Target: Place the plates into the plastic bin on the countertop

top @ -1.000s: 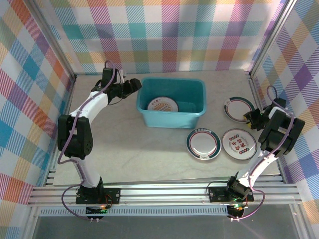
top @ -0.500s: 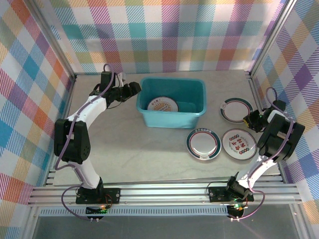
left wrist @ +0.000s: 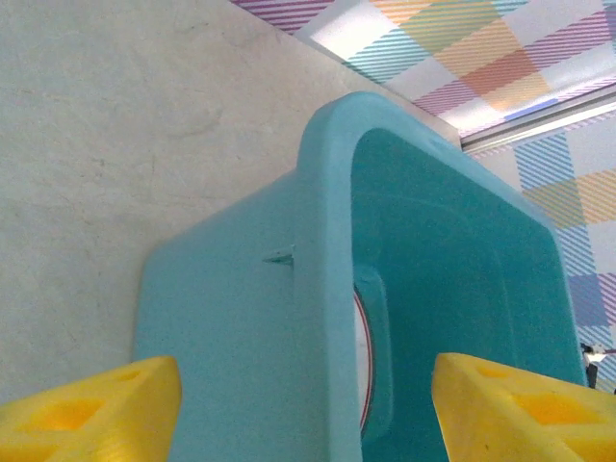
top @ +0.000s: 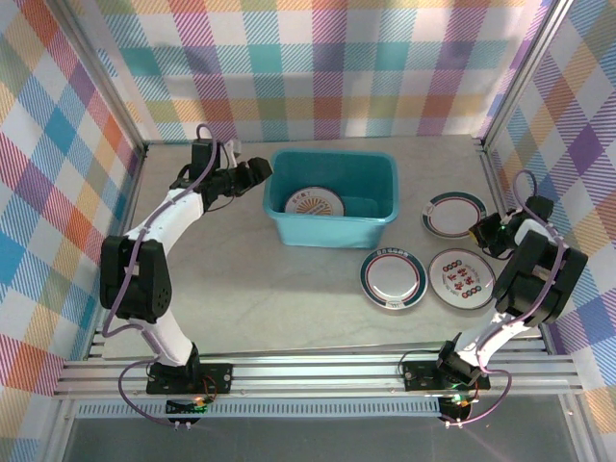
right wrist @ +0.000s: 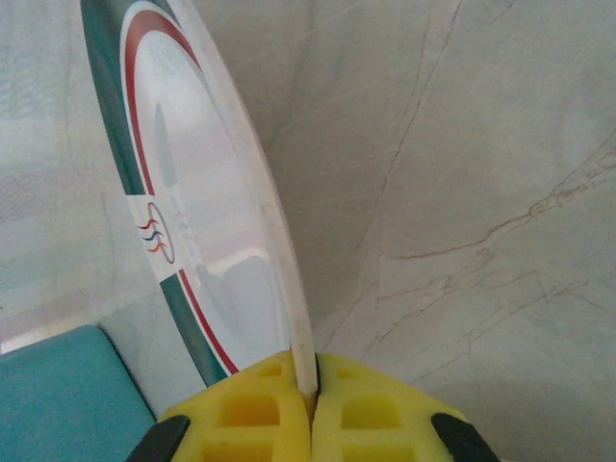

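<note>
The right fingers are pinched together on the edge of a teal-rimmed plate — white, with a thin red ring inside the dark teal band and a small red-and-blue mark; it sits at the right of the desk, well apart from the plastic bin; the left fingers stand apart, holding nothing, just beside the bin's left rim; an orange-centred plate lies inside the teal-blue bin; near its front right corner, side by side on the desk — a second teal-rimmed plate and a red-patterned plate
</note>
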